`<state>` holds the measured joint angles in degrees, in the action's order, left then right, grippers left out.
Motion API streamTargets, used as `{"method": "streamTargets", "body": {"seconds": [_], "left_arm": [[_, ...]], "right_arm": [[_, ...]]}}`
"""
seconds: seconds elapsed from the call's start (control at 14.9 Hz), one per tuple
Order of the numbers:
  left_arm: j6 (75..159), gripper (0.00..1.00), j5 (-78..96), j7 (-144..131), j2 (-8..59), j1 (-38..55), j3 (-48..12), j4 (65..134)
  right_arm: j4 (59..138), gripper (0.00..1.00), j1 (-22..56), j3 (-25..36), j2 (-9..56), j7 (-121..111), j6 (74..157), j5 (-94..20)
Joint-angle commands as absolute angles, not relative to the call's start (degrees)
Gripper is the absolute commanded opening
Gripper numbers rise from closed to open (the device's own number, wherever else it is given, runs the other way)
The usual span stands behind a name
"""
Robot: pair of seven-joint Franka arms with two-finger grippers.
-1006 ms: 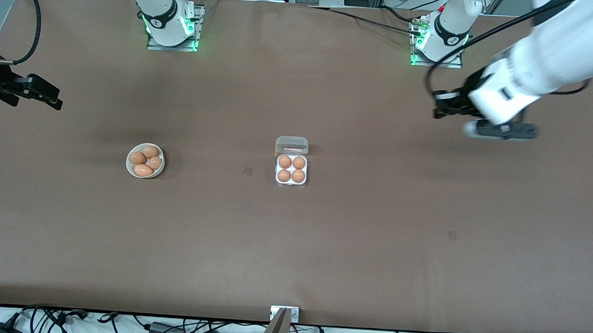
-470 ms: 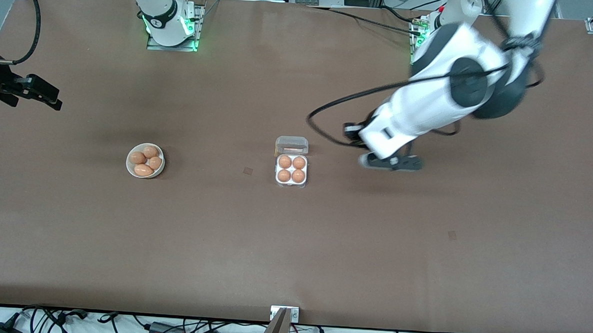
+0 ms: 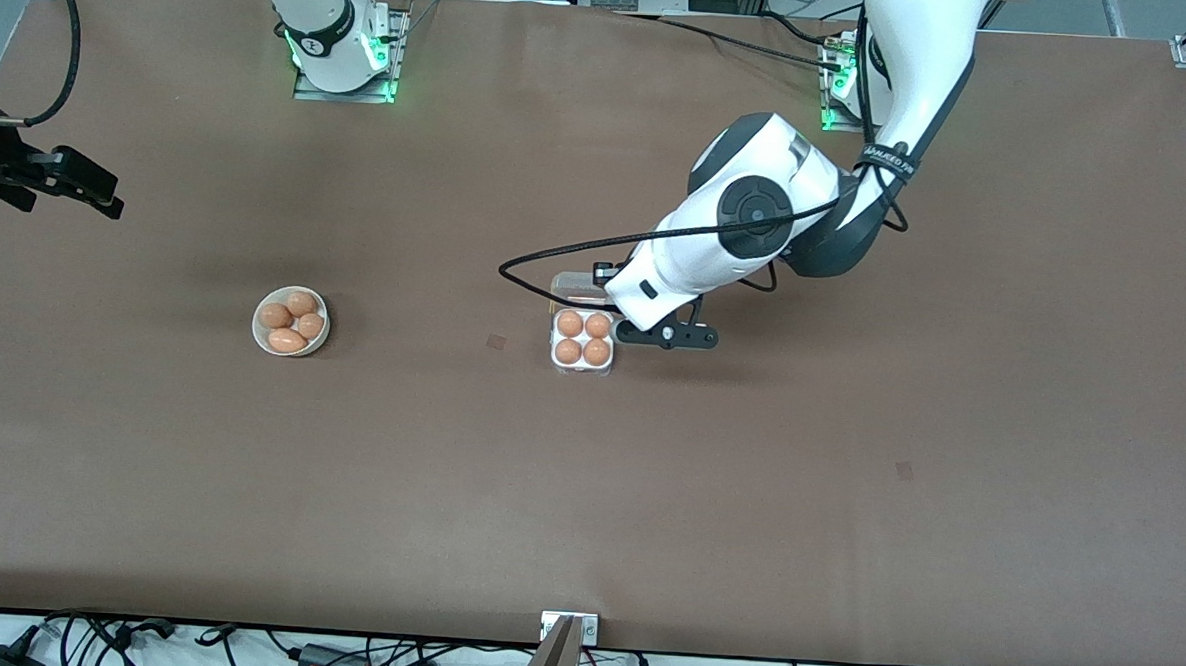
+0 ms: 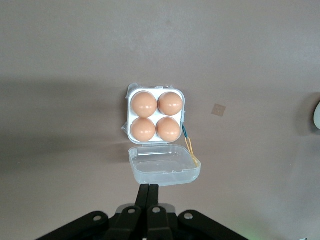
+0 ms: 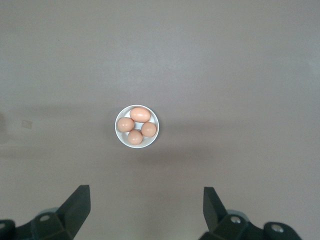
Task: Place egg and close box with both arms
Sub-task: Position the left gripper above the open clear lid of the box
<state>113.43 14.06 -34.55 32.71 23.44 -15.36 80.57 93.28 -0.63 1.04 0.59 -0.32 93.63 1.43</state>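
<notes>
You had all four cells of the box [image 3: 583,339] at mid-table filled, its clear lid [image 4: 164,166] lying open and left to shut, while the left gripper [image 4: 148,190], fingers pinched together and empty, hung over it and the right gripper [image 5: 145,210] waited wide open, holding nothing.

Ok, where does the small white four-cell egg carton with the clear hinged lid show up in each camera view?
Front view: the small white four-cell egg carton sits mid-table, lid open, left gripper over the lid.
Left wrist view: the carton is in the centre, lid lying flat toward the shut jaws.
Right wrist view: not in it; only the round white bowl of eggs shows.
Shared landmark: the small dark square patch on the brown table, beside the carton.
</notes>
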Motion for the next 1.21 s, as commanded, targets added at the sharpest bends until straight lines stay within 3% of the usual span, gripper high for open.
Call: {"method": "streamTargets", "body": {"seconds": [0.0, 1.14], "left_arm": [[112.6, 0.0, 14.4, -37.5, 33.3, 25.7, -15.1, 78.7], [111.8, 0.0, 9.8, -42.6, 37.0, 32.5, -14.9, 82.0]], "right_arm": [[94.0, 1.0, -0.8, 1.2, -0.9, -1.1, 93.0, 1.5], [94.2, 1.0, 0.7, 2.6, -1.2, -1.1, 92.6, 1.5]]}}
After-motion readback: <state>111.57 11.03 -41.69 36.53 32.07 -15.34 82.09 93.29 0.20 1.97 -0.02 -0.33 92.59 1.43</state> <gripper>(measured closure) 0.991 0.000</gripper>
